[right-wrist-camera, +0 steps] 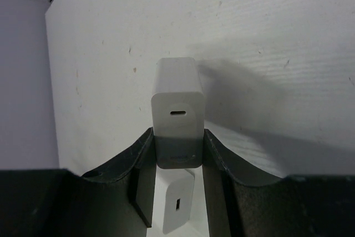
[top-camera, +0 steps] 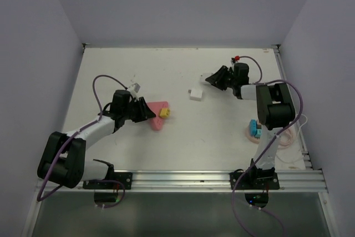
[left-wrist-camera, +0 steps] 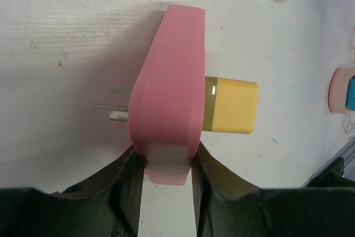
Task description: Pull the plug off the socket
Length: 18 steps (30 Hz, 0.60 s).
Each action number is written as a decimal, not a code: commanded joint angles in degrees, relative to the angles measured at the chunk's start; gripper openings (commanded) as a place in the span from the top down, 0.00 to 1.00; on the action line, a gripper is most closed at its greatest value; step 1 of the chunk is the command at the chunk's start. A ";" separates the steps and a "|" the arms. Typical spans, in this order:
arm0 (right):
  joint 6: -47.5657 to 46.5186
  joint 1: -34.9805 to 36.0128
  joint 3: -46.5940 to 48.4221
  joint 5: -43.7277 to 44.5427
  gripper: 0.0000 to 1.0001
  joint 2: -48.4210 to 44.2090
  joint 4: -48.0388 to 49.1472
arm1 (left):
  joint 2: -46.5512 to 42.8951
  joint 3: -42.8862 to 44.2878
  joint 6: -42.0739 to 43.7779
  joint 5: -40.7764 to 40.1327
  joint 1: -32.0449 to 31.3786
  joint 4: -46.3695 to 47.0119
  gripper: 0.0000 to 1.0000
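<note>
Left pincer [left-wrist-camera: 166, 159] astride pink socket [left-wrist-camera: 169, 81] edge

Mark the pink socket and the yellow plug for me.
pink socket [left-wrist-camera: 166, 92]: left wrist view, middle of its pink side.
yellow plug [left-wrist-camera: 233, 105]: left wrist view, middle of its exposed yellow body.

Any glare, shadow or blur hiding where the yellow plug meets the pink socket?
Left wrist: sharp and evenly lit, with one small glare spot on the yellow plug at the pink socket seam; the left gripper is dark and slightly soft. Top external: even light, no glare, seam too small to read.
</note>
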 commanded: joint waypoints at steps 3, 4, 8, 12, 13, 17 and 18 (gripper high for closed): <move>6.46 -0.22 4.86 -5.24 0.89 4.75 8.92 | 0.21 -1.31 2.81 -1.53 0.41 -2.27 1.00; 6.64 -0.39 4.69 -5.07 0.72 4.92 8.84 | 0.21 -1.31 2.81 -1.44 0.41 -2.19 1.00; 4.19 -1.36 2.85 -4.10 0.33 3.26 4.89 | 0.13 -1.40 2.73 -1.00 0.32 -2.01 1.00; -3.62 -2.06 1.61 -1.38 0.01 -2.52 -4.42 | -0.23 -1.75 2.38 -0.56 0.32 -1.57 1.00; -5.13 -2.15 1.26 0.97 0.01 -4.20 -9.48 | -0.40 -1.84 2.38 -0.39 0.32 -1.48 1.00; -9.09 -2.07 -1.72 6.08 0.01 -13.16 -17.78 | -1.45 -2.46 2.55 -0.21 0.32 -1.57 1.00; -9.44 -1.89 -2.08 6.62 0.01 -15.18 -19.62 | -1.72 -2.54 2.64 -0.21 0.32 -1.74 1.00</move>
